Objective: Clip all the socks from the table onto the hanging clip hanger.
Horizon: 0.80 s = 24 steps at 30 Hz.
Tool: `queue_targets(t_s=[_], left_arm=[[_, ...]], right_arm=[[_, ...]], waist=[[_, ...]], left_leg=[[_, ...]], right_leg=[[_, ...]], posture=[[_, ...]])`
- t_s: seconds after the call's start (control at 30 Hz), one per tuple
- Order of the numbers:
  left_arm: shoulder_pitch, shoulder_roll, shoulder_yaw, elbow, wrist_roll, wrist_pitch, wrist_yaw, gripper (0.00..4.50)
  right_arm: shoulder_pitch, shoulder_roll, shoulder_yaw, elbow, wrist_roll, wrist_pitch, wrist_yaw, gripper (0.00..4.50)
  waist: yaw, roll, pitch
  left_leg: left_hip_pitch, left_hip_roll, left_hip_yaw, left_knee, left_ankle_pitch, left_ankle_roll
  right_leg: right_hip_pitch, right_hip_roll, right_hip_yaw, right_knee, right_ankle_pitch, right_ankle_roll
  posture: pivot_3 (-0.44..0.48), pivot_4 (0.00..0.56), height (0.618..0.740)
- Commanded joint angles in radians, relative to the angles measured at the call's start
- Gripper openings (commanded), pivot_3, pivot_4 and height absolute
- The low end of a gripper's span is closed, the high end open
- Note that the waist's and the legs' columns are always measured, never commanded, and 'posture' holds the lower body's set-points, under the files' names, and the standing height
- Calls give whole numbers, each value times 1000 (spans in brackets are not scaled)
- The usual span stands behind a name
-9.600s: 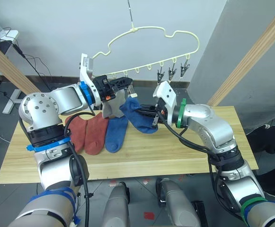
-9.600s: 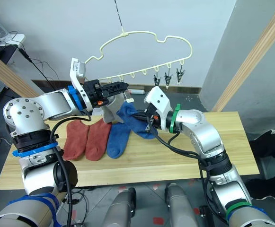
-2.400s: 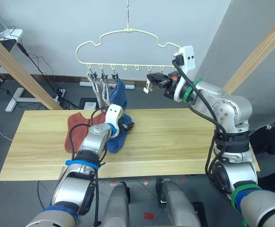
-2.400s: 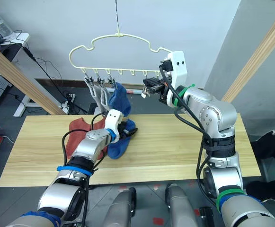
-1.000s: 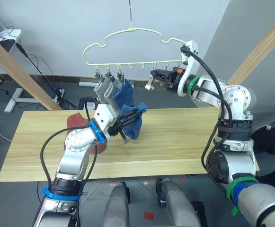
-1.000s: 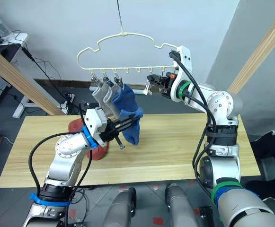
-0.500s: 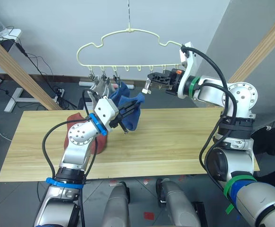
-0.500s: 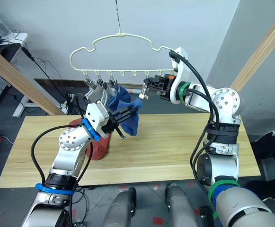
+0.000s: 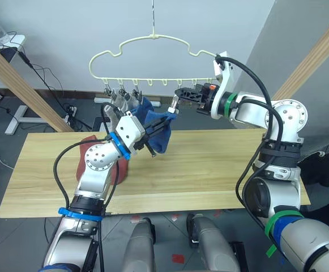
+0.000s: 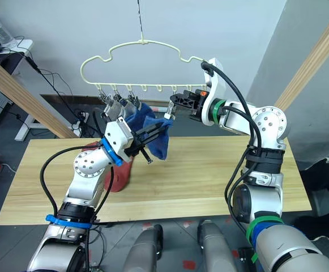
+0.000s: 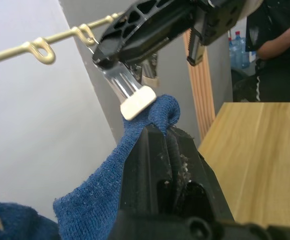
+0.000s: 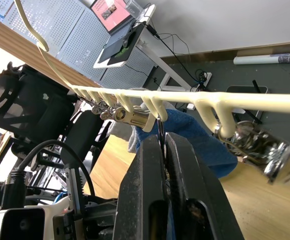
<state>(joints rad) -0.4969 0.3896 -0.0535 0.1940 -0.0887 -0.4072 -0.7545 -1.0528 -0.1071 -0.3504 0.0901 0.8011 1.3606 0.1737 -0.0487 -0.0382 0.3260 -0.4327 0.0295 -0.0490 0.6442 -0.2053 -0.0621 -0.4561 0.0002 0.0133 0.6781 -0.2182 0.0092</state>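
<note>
Moving right since a moment ago, the left hand (image 9: 159, 126) pinches a blue sock (image 9: 163, 136) nearer the clip (image 9: 175, 104) squeezed by the right hand (image 9: 179, 93).

Even, soft indoor light with no hard glare.
My head views look sharp across the table (image 9: 209, 170); in my wrist views my own tool fingers (image 11: 159, 170) loom blurred, and straight edges bow near the borders.

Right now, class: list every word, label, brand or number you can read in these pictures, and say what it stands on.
None can be read.
The laptop screen shows coloured blocks, too blurred to read.
The blue sock, clip hanger and table carry no print.
</note>
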Motion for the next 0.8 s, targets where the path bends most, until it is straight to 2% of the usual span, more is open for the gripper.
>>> queue_targets(t_s=[0.03, 0.57, 0.67, 0.8], left_arm=[[-14, 1, 2, -15, -6, -33, 11, 33], [-36, -3, -3, -2, 1, -47, 22, 33], [-39, -2, -3, -2, 1, -47, 22, 0], [-45, 0, -2, -1, 0, -46, 25, 0]], right_arm=[[-3, 2, 5, -25, 13, 11, -5, 0], [-8, 33, -18, -39, 47, 37, -24, 0], [-8, 32, -16, -41, 51, 36, -16, 750], [-10, 32, -18, -38, 48, 34, -23, 2287]], waist=[[0, 0, 0], [0, 0, 0], [0, 0, 0], [-1, 0, 0]], left_leg=[[0, 0, 0, 0, 0, 0], [0, 0, 0, 0, 0, 0], [0, 0, 0, 0, 0, 0], [0, 0, 0, 0, 0, 0]], right_leg=[[0, 0, 0, 0, 0, 0], [0, 0, 0, 0, 0, 0], [0, 0, 0, 0, 0, 0], [0, 0, 0, 0, 0, 0]], posture=[[-28, 282, 740], [-27, 272, 740], [-27, 272, 740], [-25, 274, 740]])
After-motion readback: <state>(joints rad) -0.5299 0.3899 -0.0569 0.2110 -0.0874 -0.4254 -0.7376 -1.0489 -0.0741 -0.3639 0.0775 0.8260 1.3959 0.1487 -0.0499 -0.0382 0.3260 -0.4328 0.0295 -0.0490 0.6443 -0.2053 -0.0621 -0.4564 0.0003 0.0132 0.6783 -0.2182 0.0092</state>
